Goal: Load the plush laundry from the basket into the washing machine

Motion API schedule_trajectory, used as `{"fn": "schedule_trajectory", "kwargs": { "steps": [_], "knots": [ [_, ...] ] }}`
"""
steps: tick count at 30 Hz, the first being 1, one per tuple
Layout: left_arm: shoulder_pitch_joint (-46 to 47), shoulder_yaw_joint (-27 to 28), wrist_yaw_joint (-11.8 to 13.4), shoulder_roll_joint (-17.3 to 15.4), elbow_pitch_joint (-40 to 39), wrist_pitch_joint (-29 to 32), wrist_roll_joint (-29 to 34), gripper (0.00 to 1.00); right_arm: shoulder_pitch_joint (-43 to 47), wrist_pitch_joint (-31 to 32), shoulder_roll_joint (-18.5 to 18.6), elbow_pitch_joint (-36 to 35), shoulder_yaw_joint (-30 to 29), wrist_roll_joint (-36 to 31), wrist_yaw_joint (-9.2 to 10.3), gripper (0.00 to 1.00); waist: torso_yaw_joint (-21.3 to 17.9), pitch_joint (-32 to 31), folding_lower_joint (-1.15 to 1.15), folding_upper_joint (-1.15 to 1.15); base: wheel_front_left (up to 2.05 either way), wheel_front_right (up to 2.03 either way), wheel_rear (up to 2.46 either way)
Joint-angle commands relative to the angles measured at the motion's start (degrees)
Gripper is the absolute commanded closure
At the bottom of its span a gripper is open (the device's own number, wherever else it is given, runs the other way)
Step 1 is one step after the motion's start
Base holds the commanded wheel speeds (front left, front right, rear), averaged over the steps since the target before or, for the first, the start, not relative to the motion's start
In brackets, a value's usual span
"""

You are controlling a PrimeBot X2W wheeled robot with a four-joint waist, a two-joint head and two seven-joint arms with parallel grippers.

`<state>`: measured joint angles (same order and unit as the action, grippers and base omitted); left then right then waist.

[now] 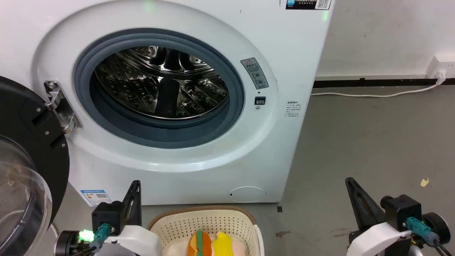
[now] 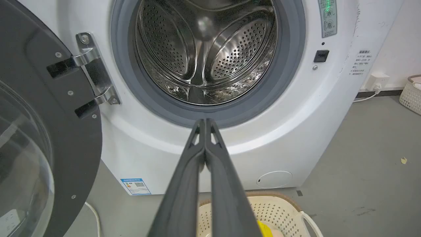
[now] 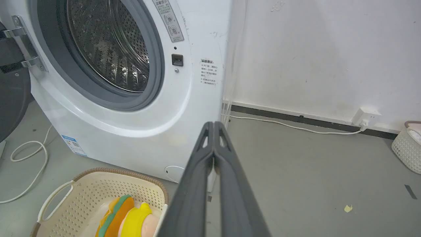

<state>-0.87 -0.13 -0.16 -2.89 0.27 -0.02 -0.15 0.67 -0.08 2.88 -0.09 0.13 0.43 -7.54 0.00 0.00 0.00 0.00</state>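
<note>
Bright, even light; soft, faint shadows.

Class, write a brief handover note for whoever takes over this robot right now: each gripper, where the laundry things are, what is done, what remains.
Left gripper: shut, empty, pointing at the washing machine.
Right gripper: shut, empty, over the floor to the machine's right.
Plush laundry: lying in the basket, on the floor before the machine.
Done: door open; no laundry seen in the drum.
Left: grasp the plush, put it in the drum.
</note>
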Motion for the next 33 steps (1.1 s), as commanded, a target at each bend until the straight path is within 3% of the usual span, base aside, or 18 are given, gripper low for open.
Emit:
{"fn": "schedule_trajectory", "kwargs": {
  "steps": [1, 31, 32, 33],
  "knots": [
    [0.9, 0.1, 0.2, 0.0, -0.3, 0.0, 0.1, 1.00, -0.7, 0.1, 0.0, 0.1, -0.1, -0.4, 0.05, 1.00, 0.0, 0.0, 0.00, 0.00, 0.00, 0.00, 0.00],
    [0.9, 0.1, 0.2, 0.0, -0.3, 0.0, 0.1, 1.00, -0.7, 0.1, 0.0, 0.1, -0.1, -0.4, 0.05, 1.00, 0.0, 0.0, 0.00, 0.00, 0.00, 0.00, 0.00],
    [0.0, 0.0, 0.0, 0.0, 0.0, 0.0, 0.0, 0.00, 0.0, 0.0, 0.0, 0.0, 0.0, 0.0, 0.00, 0.00, 0.0, 0.0, 0.00, 0.00, 0.00, 0.00, 0.00],
    [0.0, 0.0, 0.0, 0.0, 0.0, 0.0, 0.0, 0.00, 0.0, 0.0, 0.0, 0.0, 0.1, 0.0, 0.00, 0.00, 0.0, 0.0, 0.00, 0.00, 0.00, 0.00, 0.00]
  ]
}}
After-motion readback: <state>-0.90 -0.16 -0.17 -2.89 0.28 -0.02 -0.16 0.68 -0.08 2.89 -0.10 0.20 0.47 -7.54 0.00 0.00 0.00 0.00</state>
